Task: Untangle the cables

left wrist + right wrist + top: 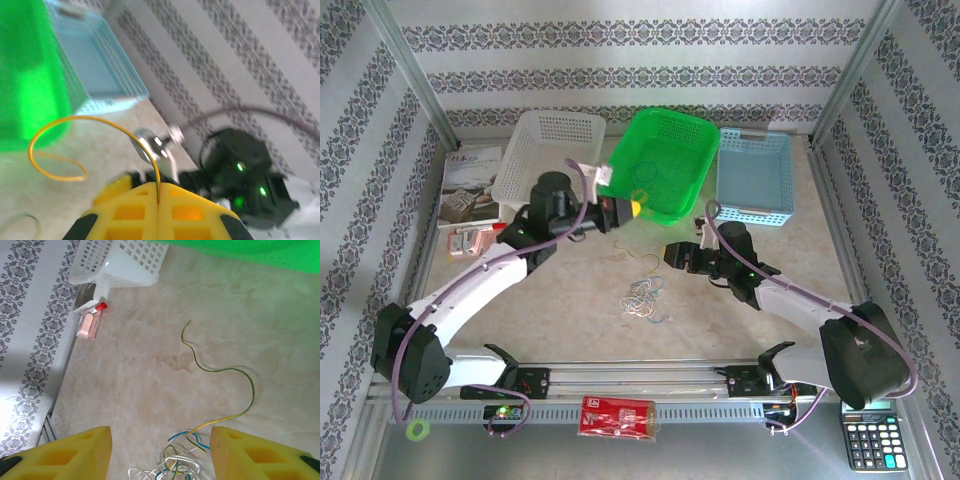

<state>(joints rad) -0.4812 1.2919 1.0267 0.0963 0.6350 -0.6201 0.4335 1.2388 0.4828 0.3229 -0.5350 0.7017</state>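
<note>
A tangle of thin whitish, blue, yellow and green cables (645, 296) lies on the table in front of both arms. My left gripper (630, 208) is raised beside the green basket (665, 160) and is shut on a yellow cable (75, 145). That cable curls out from between the closed fingers (130, 210) in a loop. My right gripper (160, 455) hangs open well above the table, beyond the tangle and to its right. A green-yellow strand (225, 374) trails away from the pile. In the top view the right gripper (670, 258) sits right of the pile's far side.
A white basket (550, 150), the green basket and a blue basket (755, 175) line the back of the table. A booklet (470, 180) and a small pink-red item (90, 324) lie at the left. A red packet (618, 418), a calculator (868, 440) and a green ring (417, 430) sit along the front rail.
</note>
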